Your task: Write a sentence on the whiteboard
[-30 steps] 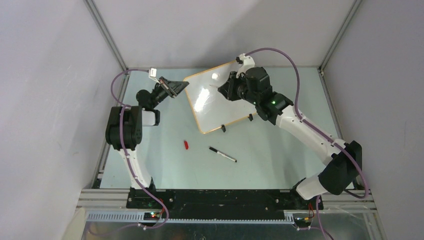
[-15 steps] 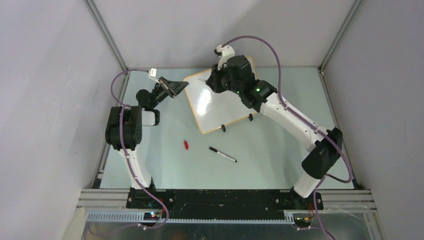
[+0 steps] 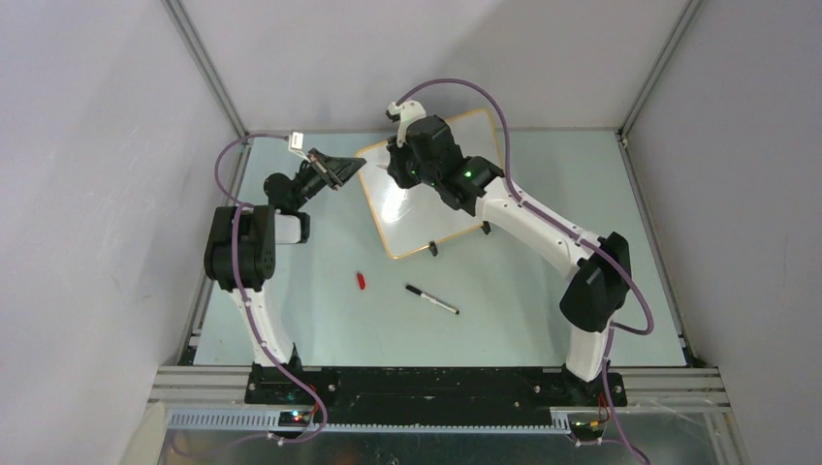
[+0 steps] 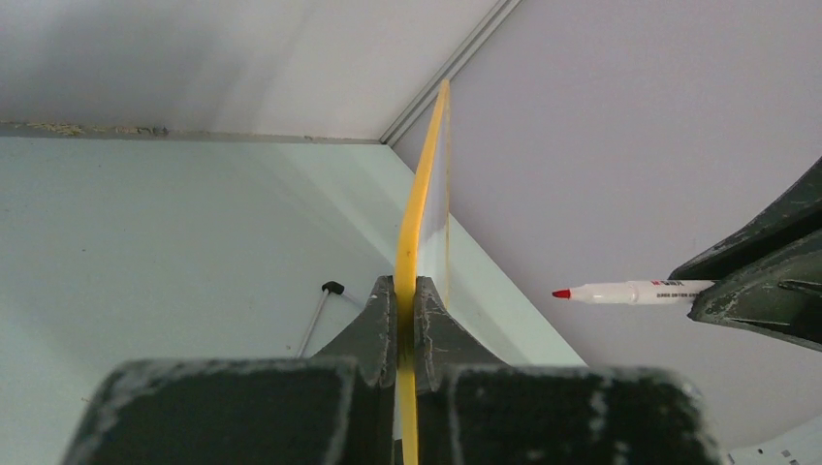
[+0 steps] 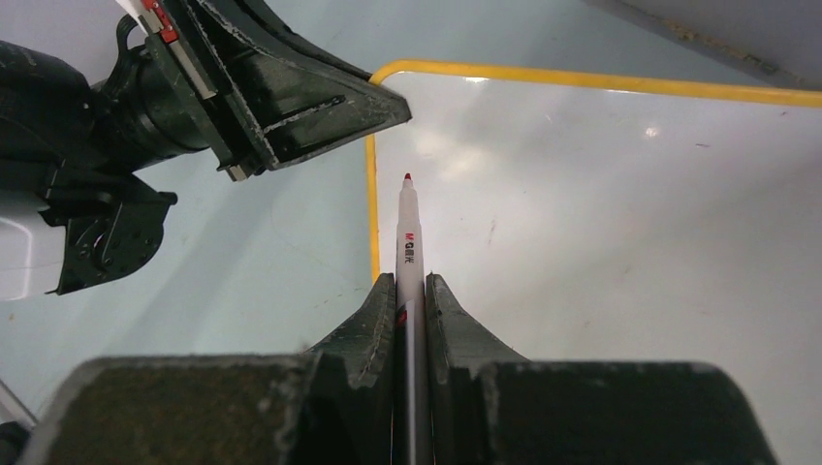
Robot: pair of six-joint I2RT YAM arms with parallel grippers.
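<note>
Over whiteboard (image 5: 620, 213), right claw (image 5: 411, 283) holds marker (image 5: 409, 232), seemingly hovering.

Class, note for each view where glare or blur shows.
Top external: a bright glare patch lies on the whiteboard. Right wrist: soft highlights near its corner; the near jaws are blurred. Left wrist: jaws blurred too, the red marker sharp.
</note>
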